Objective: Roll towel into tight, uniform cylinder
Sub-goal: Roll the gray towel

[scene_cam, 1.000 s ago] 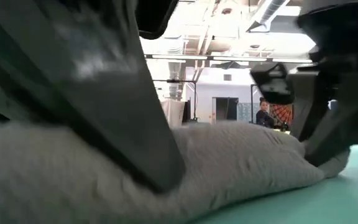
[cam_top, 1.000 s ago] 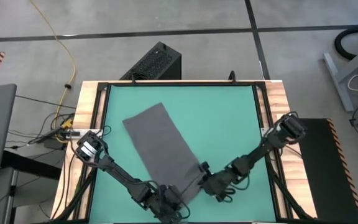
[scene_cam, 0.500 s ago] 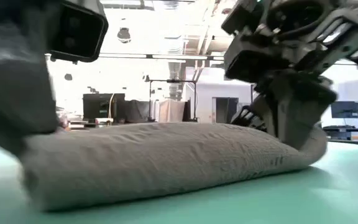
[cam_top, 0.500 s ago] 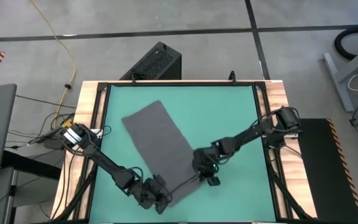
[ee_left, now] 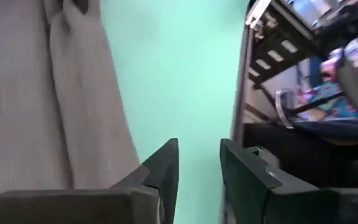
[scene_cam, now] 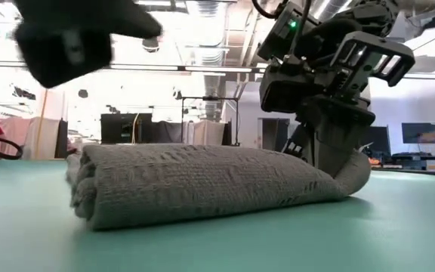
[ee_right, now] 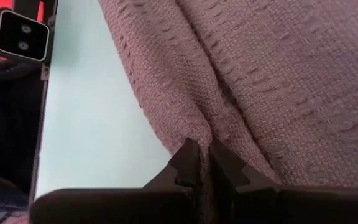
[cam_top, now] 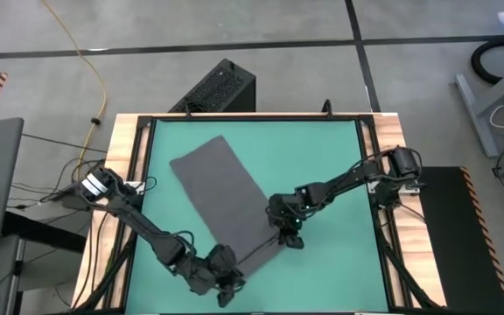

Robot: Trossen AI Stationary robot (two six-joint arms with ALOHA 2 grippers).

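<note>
Since the earlier frame the left pincer has let go and backed off the towel, fingers now parted and empty. The right pincer pinches the roll's right end. The roll lies near-centre on the counter, barely begun.

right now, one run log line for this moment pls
towel: near end rolled, rest flat | right gripper: shut, pinching roll's end | left gripper: open, off towel, over table
</note>
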